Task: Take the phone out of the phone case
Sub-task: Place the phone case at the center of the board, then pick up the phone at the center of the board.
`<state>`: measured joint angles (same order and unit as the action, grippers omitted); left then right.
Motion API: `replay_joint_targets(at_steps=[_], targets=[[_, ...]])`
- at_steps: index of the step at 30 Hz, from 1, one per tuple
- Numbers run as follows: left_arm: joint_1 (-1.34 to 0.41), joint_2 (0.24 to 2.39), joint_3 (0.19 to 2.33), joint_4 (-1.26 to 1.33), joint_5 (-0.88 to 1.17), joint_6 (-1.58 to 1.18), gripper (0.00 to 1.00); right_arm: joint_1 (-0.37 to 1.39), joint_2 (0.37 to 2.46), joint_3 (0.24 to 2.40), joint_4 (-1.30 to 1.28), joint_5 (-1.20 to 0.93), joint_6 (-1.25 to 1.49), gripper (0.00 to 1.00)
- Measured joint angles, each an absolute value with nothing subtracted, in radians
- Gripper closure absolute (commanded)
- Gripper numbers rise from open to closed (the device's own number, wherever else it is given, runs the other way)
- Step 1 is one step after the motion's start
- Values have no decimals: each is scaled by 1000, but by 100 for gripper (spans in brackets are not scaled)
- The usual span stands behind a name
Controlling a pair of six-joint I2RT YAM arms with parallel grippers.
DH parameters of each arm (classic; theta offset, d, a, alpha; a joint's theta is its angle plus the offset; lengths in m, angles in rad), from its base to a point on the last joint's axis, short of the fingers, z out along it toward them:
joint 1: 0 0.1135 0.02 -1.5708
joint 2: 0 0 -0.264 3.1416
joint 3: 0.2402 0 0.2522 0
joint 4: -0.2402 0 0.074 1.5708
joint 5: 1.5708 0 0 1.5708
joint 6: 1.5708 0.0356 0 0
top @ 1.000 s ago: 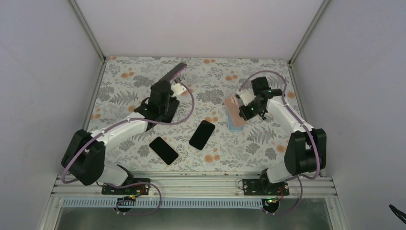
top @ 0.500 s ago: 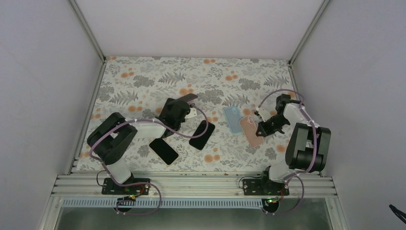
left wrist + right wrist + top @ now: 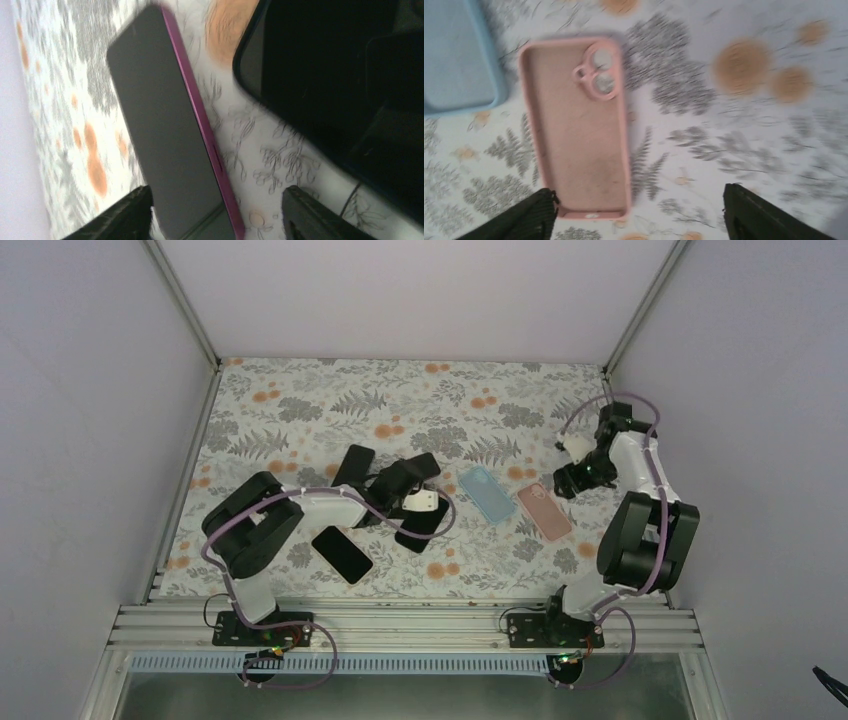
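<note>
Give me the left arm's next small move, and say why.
Probably lift the left gripper straight up: its jaws stand open around the end of the purple-edged phone, which lies flat and caseless, and the pink case lies empty, so nothing is left to hold.

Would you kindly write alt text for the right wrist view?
An empty pink phone case lies open side up on a floral tablecloth, a blue case beside it; the right gripper hovers open above, holding nothing.
</note>
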<state>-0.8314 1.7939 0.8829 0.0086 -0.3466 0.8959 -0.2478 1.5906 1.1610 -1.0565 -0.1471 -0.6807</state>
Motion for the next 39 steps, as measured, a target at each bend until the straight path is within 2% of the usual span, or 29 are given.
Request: replay_joint_targets(at_steps=[1,2,6,10,14,19,24,27,35,39], targets=[[-841,1790,904,-15,-331,885,6,-242,1589,1196,-1057,-128,-677,10],[-843,1784,929,-45,-297,875,1,-234,1586,1230,-1059,-105,-676,8],[-842,1770,1003,-189,-201,841,0,-133,1559,1320,-1059,-56,-669,4],[-806,1695,1080,-384,-79,820,0,100,1486,1274,-1032,-46,-662,4],[-667,1599,1304,-581,52,793,0,311,1441,1212,-1016,-76,-639,5],[-461,1470,1527,-690,141,764,0,502,1478,1199,-985,-125,-551,5],[-272,1321,1520,-690,149,738,0,807,1534,1139,-826,-72,-473,5],[-163,1270,1467,-658,139,714,0,921,1625,1158,-719,-5,-443,5],[-5,1219,1292,-599,120,659,0,971,1913,1243,-538,221,-414,5],[32,1203,1242,-580,125,644,0,975,1912,1222,-480,279,-405,3]])
